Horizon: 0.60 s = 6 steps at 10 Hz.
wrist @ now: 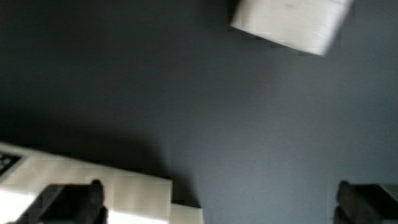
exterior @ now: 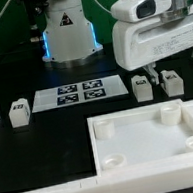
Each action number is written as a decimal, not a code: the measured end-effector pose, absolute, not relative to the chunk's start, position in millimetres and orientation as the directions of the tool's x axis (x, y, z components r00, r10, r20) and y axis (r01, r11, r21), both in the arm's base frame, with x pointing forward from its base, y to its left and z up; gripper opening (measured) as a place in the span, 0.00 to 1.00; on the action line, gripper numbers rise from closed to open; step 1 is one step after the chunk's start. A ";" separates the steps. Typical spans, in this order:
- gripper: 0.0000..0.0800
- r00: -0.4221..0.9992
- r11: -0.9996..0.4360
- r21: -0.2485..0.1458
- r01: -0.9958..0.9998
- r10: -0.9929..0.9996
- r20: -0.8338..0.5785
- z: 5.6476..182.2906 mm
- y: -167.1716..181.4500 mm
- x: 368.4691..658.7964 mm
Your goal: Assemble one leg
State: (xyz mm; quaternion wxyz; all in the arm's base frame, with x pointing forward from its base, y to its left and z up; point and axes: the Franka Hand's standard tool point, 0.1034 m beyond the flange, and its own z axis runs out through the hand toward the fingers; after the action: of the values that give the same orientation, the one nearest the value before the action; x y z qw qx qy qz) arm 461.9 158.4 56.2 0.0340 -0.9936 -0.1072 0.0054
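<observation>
The gripper (exterior: 171,69) hangs wide open and empty; in the wrist view its two fingers (wrist: 71,205) stand far apart with mostly dark table (wrist: 196,110) between them. Just below it in the exterior view a leg (exterior: 172,85) lies on its side on the table, with a second leg (exterior: 142,87) close by on the exterior view's left. The tray (exterior: 106,156) lies nearer the camera and the marker board (exterior: 79,92) further to that left. The step looks like the approach to a grasp. The wrist view shows a white block (wrist: 294,25), probably one of these legs, well off the line between the fingers. So the gripper should centre over the leg first, then come straight down to straddle it squarely, clear of the second leg, and close on its flat sides.
</observation>
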 end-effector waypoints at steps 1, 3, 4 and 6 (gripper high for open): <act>0.81 0.977 -0.975 -0.068 0.213 0.214 -0.009 56.0 157.9 461.3; 0.81 0.976 -0.974 -0.067 0.215 0.218 -0.027 55.9 158.0 460.6; 0.81 0.975 -0.974 -0.067 0.216 0.219 -0.029 55.7 158.5 459.9; 0.81 0.949 -0.983 -0.054 0.174 0.182 -0.258 56.9 164.4 443.5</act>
State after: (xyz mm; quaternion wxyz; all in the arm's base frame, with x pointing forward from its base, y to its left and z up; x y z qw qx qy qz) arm 443.5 164.4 56.9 0.0152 -0.9870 -0.0902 0.1320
